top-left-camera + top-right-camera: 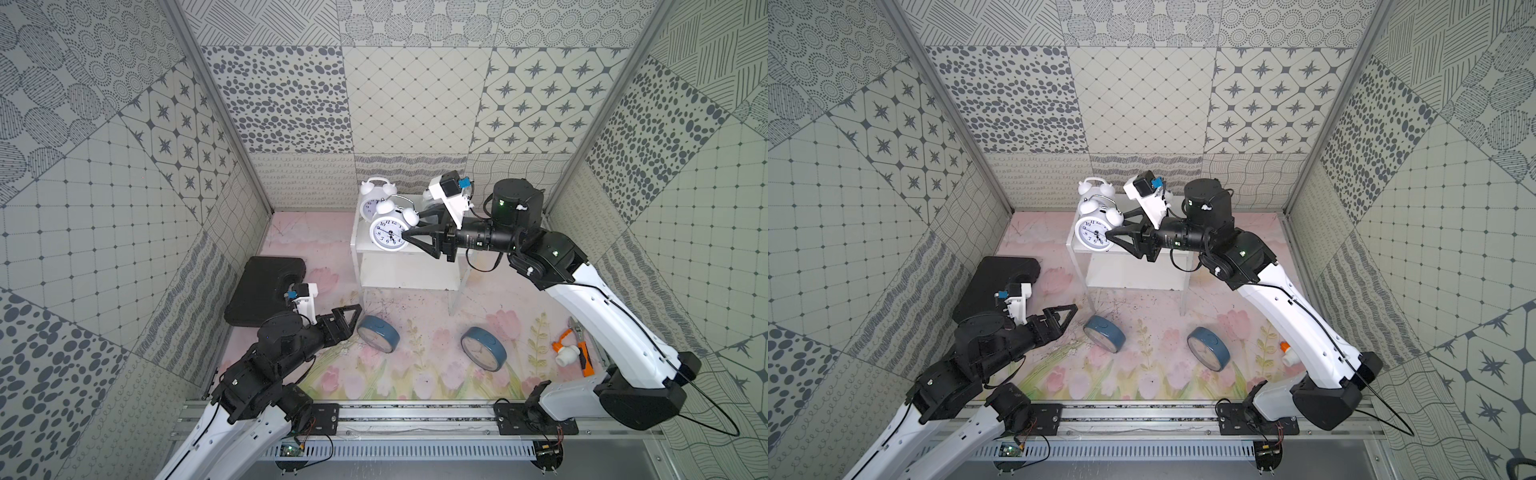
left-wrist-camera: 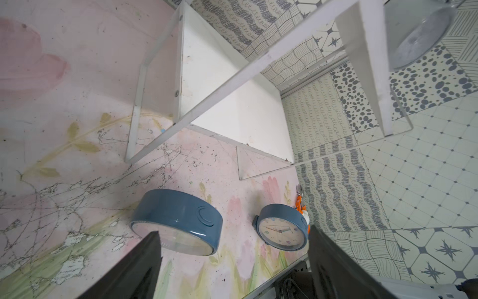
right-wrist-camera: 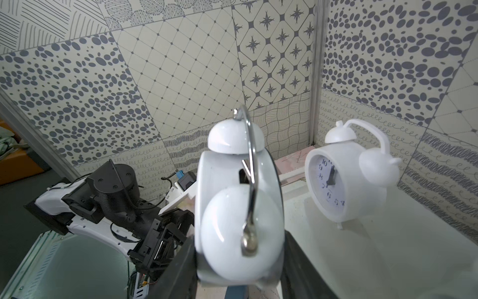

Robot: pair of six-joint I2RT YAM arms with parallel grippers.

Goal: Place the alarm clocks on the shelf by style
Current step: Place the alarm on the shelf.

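Patterned grey-and-cream walls [image 1: 399,104] close in a tabletop covered by a pink floral mat [image 1: 415,374]. The white two-tier shelf [image 1: 409,274] stands toward the back of the mat.

At the front left corner of the shelf's top tier is the front twin-bell clock [image 1: 389,233], dial facing forward. The right gripper [image 1: 410,227] reaches in from the shelf's right side and pinches the clock between its jaws. The right wrist view shows the clock's white body wedged between the two dark fingers [image 3: 178,274], with the bells and chrome handle uppermost. Whether its feet rest on the tier cannot be told.

Just behind it on the same tier stands the rear twin-bell clock [image 1: 371,203]. It is upright and apart from the held one.

On the mat in front of the shelf's left leg, the near blue clock [image 1: 378,333] stands tipped on its edge. The far blue clock [image 1: 483,348] stands the same way in front of the shelf's right leg, well apart from the first.

The left gripper [image 2: 234,230] hovers just beside the near blue clock, on the side away from the far one. Its jaws are spread wide with nothing between them.

Left of the shelf, a flat black case [image 1: 264,289] lies on the mat. To the shelf's front right, near the wall, an orange-handled tool [image 1: 584,357] lies against a white fitting [image 1: 566,355].
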